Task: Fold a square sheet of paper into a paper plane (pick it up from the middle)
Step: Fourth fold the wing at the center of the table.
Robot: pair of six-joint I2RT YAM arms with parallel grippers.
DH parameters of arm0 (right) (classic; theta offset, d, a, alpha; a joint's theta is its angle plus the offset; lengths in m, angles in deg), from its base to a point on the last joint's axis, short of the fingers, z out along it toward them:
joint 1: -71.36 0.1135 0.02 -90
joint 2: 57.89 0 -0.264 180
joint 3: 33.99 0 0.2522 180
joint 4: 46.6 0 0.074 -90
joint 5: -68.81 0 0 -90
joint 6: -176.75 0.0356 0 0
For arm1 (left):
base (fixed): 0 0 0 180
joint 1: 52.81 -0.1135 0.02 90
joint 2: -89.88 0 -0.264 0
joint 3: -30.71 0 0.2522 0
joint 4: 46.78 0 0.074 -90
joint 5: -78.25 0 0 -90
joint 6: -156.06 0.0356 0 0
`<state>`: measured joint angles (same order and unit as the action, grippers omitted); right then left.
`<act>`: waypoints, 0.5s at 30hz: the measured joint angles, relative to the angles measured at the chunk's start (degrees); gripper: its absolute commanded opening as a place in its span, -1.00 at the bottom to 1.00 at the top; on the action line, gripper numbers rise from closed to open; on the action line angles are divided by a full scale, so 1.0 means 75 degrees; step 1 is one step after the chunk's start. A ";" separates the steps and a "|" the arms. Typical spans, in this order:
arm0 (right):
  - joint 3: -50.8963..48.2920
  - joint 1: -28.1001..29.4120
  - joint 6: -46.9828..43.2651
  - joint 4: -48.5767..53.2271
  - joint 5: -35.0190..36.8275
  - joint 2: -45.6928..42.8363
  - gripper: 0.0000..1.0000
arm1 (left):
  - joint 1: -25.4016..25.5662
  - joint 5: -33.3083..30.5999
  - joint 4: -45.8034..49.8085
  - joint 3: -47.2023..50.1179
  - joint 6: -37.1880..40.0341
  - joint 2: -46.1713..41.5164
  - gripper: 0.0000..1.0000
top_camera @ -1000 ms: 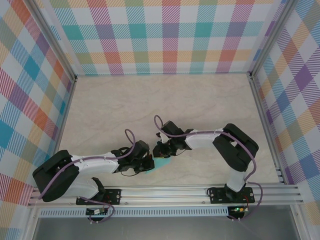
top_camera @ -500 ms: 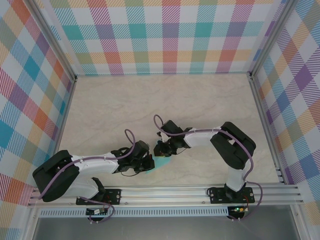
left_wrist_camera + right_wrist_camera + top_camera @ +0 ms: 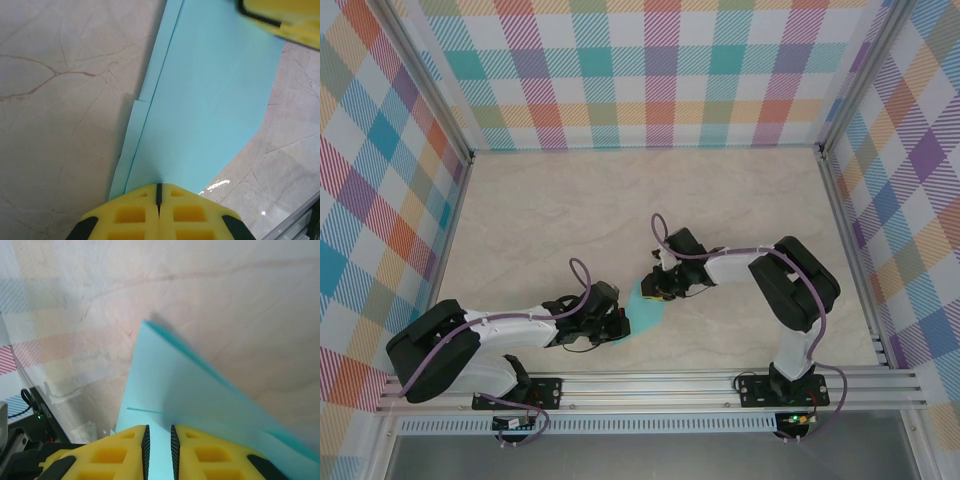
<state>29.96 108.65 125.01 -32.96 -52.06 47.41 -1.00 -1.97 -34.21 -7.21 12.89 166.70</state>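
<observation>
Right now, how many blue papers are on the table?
1. The folded paper lies near the front of the table; the left tool pinches one end, the right tool sits at the other.

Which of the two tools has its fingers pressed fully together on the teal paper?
The left tool: its yellow fingers meet with no gap, on the teal paper. The right tool shows a narrow gap.
</observation>
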 measured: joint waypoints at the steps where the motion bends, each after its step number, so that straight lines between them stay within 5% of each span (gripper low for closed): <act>1: -0.0003 -0.0125 -0.0029 -0.0009 -0.0020 0.0000 -0.56 | 0.0000 0.0000 -0.0023 0.0003 0.0000 0.0009 -1.00; 15: 0.0137 -0.1408 -0.0667 0.0449 -0.0076 -0.0149 -0.46 | 0.0000 0.0006 -0.0134 -0.0058 -0.0117 0.0143 -1.00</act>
<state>30.99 98.10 120.00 -29.60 -52.63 46.29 -1.00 -1.93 -35.21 -7.65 12.02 167.77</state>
